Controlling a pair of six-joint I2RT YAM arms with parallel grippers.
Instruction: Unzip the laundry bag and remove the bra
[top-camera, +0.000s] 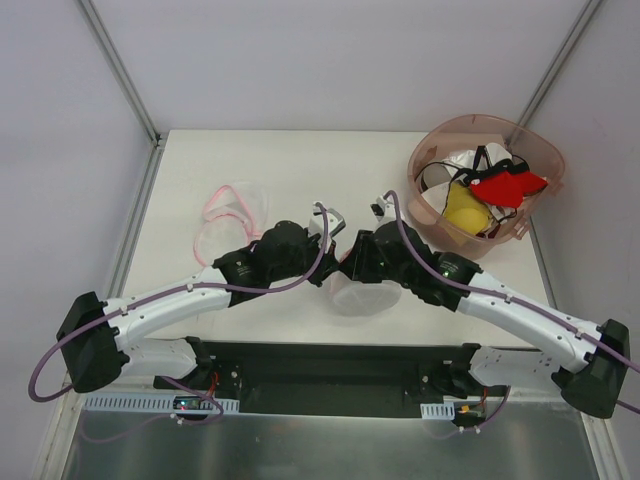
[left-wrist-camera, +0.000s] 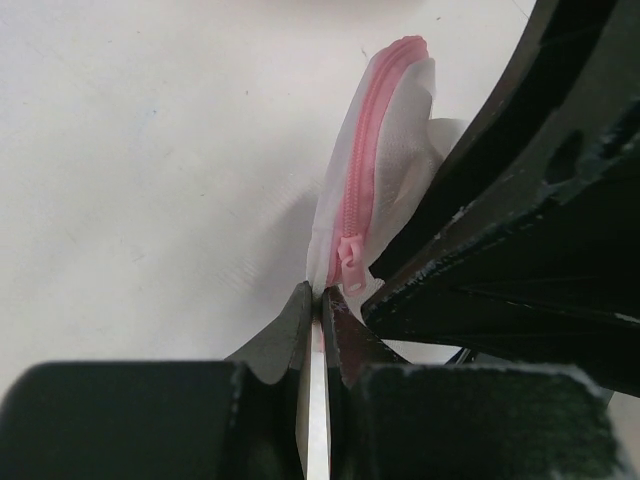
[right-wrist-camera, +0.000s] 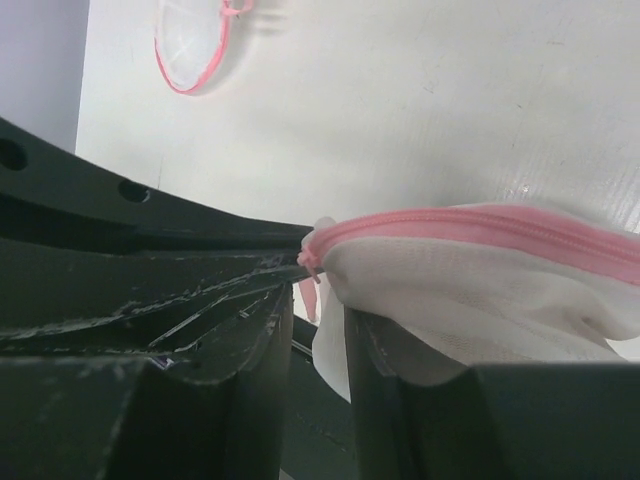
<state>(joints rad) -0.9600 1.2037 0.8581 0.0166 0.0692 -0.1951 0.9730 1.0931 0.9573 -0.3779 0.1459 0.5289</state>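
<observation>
The small round white mesh laundry bag with pink zipper rim (top-camera: 362, 292) lies mid-table between my arms, zipped; I cannot make out the bra. My right pincer (right-wrist-camera: 318, 330) is closing on its mesh. My left pincer (left-wrist-camera: 320, 318) pinches its edge where the pink zipper (left-wrist-camera: 365, 150) runs straight away, just below the small pink pull tab (left-wrist-camera: 350, 262).

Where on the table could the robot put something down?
The widest bare patch of table is at the back, between the pink-rimmed pouch on the left and the basket on the right. The middle is crowded: the left gripper pinches the laundry bag there, and the right gripper is closing on it.
</observation>
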